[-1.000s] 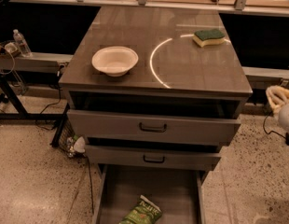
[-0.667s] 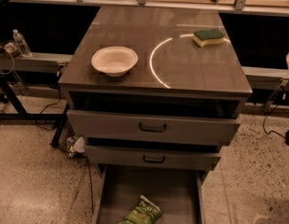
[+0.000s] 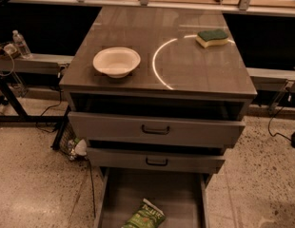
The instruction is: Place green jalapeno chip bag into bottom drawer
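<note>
Speckled floor (image 3: 33, 184) surrounds the grey cabinet (image 3: 138, 27). On the camera view I see the green jalapeno chip bag (image 3: 145, 216) lying inside the open bottom drawer (image 3: 183, 194), left of centre, long axis slanted. My gripper is out of frame, so I cannot tell its opening or its bearing.

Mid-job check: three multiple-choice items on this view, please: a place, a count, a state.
1. The crinkly green jalapeno chip bag lies: A on the cabinet top; B in the open grey metal bottom drawer; C on the floor.
2. Dark-handled grey drawers above it: A one; B two; C three.
3. The pincer is: A gripping the bag; B over the bowl; C out of view.
B, bag rests on the drawer floor; B, two handles show; C, no pincer appears.
</note>
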Robot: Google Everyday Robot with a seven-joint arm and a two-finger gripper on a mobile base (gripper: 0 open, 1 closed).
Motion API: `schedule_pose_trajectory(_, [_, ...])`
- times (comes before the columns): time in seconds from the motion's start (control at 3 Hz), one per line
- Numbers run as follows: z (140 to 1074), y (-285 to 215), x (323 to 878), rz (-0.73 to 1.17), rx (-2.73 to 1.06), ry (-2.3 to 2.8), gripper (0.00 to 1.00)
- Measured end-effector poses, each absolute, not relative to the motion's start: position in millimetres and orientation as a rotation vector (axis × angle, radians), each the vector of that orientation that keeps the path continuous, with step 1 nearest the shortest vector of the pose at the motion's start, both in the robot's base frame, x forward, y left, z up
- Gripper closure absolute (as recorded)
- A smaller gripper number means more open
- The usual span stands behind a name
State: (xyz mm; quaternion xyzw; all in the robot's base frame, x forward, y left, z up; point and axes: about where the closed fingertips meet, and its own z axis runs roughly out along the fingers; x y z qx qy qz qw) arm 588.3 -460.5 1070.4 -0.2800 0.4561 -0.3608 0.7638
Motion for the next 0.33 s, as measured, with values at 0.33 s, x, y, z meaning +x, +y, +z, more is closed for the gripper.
schedule_pose_trajectory(0.33, [1083.7,-454.7,585.7,-0.801,-0.617,0.963,1.00])
